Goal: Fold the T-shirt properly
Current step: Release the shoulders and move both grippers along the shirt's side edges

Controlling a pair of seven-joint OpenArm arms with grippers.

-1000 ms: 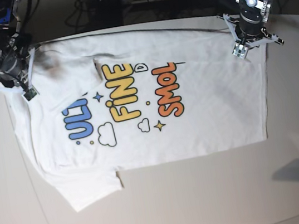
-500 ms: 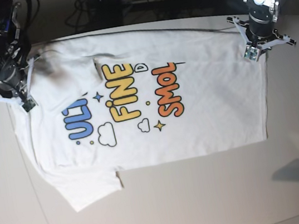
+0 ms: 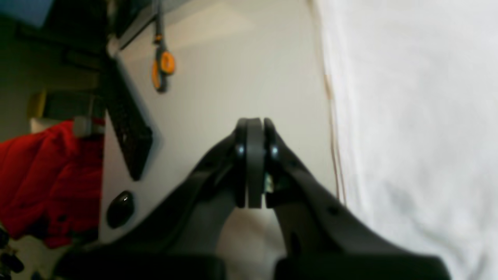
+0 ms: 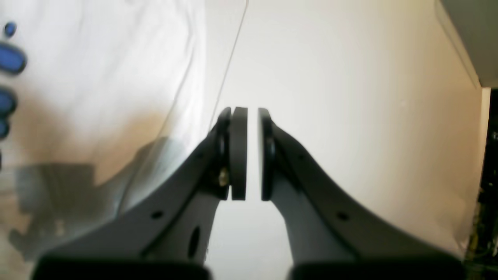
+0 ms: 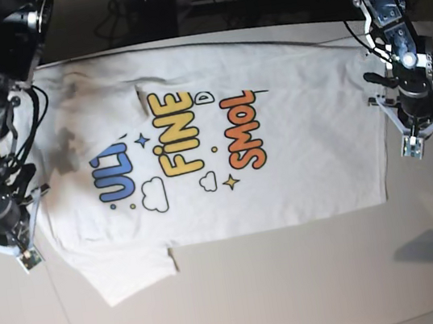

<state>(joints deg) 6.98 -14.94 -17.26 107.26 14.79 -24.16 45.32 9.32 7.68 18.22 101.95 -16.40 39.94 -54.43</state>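
- Shirt (image 5: 214,146) lies flat, print up, across the middle of the table (image 5: 302,296). It is turned sideways: neck end toward 9 o'clock, hem toward 3 o'clock.
- One fold seems done: the 12 o'clock side has a straight edge with no sleeve sticking out, and a crease line cuts across the print above "FINE". Judgement only; the tucked part is hidden.
- Sleeve (image 5: 132,276) at 7 o'clock is spread out, not folded in.
- Body is at full length, with no fold yet from hem toward neck.
- Left gripper (image 5: 412,151) at 3 o'clock, just off the hem edge, over bare table. Pads pressed together with nothing between them; the wrist view shows cloth beside it, not in it.
- Right gripper (image 5: 26,260) at 9 o'clock, at the shirt's neck-end edge. Narrow gap between the pads, with only table showing through it, so it is empty.
- Neither arm holds the shirt.
- Left to do, as I judge it: fold in the 6 o'clock side with its sleeve, then fold the length over. Roughly a third done at best.
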